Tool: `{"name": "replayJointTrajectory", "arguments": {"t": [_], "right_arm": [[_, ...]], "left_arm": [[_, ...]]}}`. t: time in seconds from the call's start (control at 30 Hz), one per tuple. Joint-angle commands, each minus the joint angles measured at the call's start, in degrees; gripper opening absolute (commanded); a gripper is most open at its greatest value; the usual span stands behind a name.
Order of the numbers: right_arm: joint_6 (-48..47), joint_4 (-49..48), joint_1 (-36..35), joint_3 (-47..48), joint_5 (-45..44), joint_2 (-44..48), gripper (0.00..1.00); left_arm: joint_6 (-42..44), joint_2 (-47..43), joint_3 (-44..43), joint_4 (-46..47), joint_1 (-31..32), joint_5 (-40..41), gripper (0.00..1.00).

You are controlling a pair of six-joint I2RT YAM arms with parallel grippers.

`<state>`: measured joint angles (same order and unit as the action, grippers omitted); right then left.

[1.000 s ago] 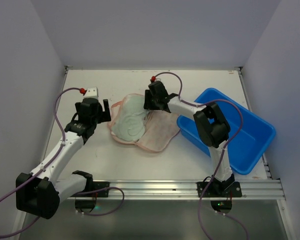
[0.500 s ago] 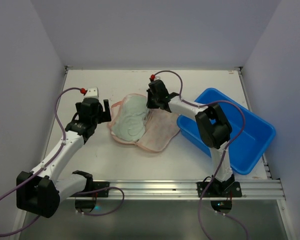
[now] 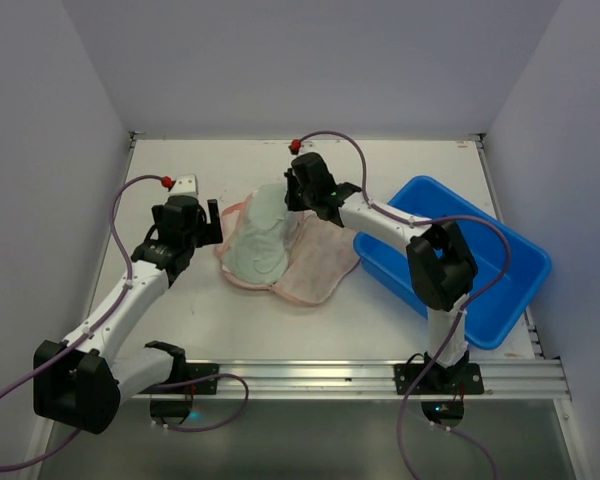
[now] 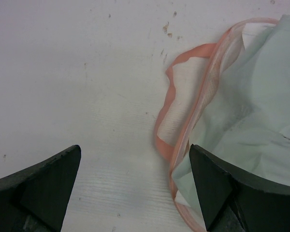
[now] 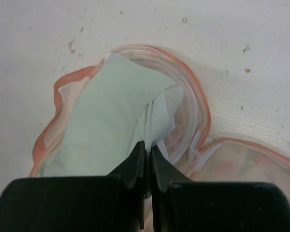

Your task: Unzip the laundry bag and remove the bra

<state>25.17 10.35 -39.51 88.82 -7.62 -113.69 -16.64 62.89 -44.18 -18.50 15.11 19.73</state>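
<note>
The laundry bag (image 3: 318,268) lies unzipped and spread flat mid-table, pale pink with an orange rim (image 4: 162,143). The bra (image 3: 250,250), pale and padded, rests in the bag's left half. My right gripper (image 3: 290,196) is at the bag's far edge, shut on a pinched fold of the bra (image 5: 106,111); its jaws (image 5: 147,147) meet on thin white fabric that rises from the bag's mesh lining (image 5: 241,162). My left gripper (image 3: 210,220) hovers open just left of the bag, its fingers (image 4: 134,153) apart over bare table, one fingertip (image 4: 208,179) over the bra's edge (image 4: 251,96).
A blue plastic tub (image 3: 485,275) stands at the right, close to the right arm's elbow. White walls enclose the table on three sides. A metal rail (image 3: 310,375) runs along the near edge by the arm bases.
My right gripper has gone from part open to shut on the bra's fabric and shifted slightly left and away, pulling the bra's far edge up. The left arm has not moved.
</note>
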Motion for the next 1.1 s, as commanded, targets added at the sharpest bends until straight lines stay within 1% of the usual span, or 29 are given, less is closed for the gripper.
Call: {"name": "replayJointTrajectory", "arguments": {"t": [0.0,0.13,0.27,0.37,0.53,0.7,0.77,0.8,0.83,0.9,1.0,1.07], "right_arm": [[-2.3,0.5,-0.8,2.6,-1.8,4.3,0.01],[-1.1,1.7,-0.8,2.4,-2.1,3.2,0.05],[0.4,1.2,-1.3,-1.3,-3.0,4.7,0.01],[-1.0,1.2,-1.5,-0.8,-3.5,6.7,0.01],[-4.9,3.4,-2.9,2.5,-7.1,7.5,0.07],[-6.7,3.9,-4.9,2.9,-10.0,8.4,0.06],[-8.6,3.0,-6.4,3.3,-8.8,8.6,0.09],[-9.1,3.3,-6.7,3.7,-7.7,7.6,0.12],[-8.5,4.2,-6.7,4.3,-6.8,6.7,0.13],[-6.1,5.8,-6.6,4.9,-6.4,4.5,0.13],[-2.2,5.7,-5.8,2.6,-7.1,2.9,0.18],[1.0,5.7,-4.2,0.7,-6.6,1.9,0.25]], "left_arm": [[1.3,0.0,-0.9,1.7,-0.4,0.5,0.97],[1.4,0.0,-0.9,1.6,-0.5,0.5,0.98],[1.4,-0.4,-0.6,1.6,-0.4,1.3,0.98],[1.4,-0.3,-0.8,1.7,-0.4,0.8,0.98],[1.4,-0.5,-0.8,1.6,-0.4,0.8,0.98],[1.4,-1.5,-0.4,1.8,-0.4,1.3,0.98],[1.4,-1.5,-0.4,1.9,-0.4,1.0,0.98],[1.3,-1.3,-0.5,2.0,-0.4,0.9,0.98],[1.3,-1.2,-0.5,1.9,-0.4,0.8,0.98],[1.4,-0.8,-0.6,1.7,-0.4,0.8,0.98],[1.4,-0.7,-0.5,1.7,-0.4,1.4,0.98],[1.4,-0.8,-0.3,1.7,-0.4,1.5,0.98]]}}
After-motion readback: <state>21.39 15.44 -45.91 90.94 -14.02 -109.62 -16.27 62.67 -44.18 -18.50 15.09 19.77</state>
